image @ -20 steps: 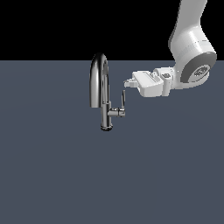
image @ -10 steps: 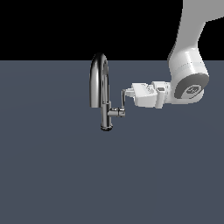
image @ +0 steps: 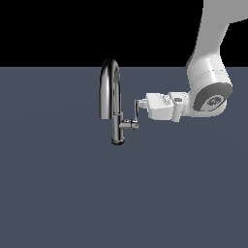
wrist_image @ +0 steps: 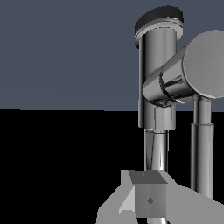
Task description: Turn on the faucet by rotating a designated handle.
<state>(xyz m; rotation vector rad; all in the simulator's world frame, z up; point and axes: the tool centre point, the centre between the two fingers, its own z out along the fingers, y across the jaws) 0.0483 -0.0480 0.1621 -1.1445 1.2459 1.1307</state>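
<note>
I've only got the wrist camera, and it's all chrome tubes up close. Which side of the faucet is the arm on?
Observer: In the exterior view, the gripper lies level on that view's right of the faucet.
Operator: Which way does the handle point?
Observer: The handle stands upright off its stub, on the gripper's side of the column.
Operator: Are we touching it?
Observer: The gripper's tip sits right at the handle's top end. I cannot tell whether it grips.
</note>
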